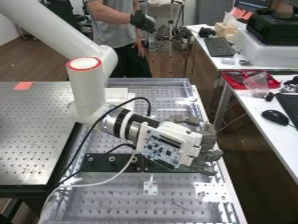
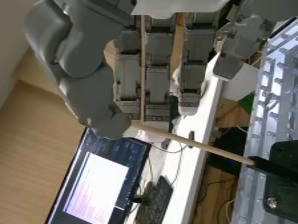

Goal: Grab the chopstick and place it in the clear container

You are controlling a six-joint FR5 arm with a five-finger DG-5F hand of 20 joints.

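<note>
Even, fairly bright indoor light lay over the scene in the high view, with white glare patches on the perforated metal counter point(image 1: 169, 202) both beyond and nearer than the hand point(image 1: 209, 143). These highlights sat on upward-facing metal, as from overhead light. Deep shadow filled the space under the white desk point(image 1: 265, 135) beside the hand. In the wrist view the hand's underside was dimmer, while the monitor point(image 2: 96, 187) beyond it glowed nearly white and small glints dotted the counter.
</note>
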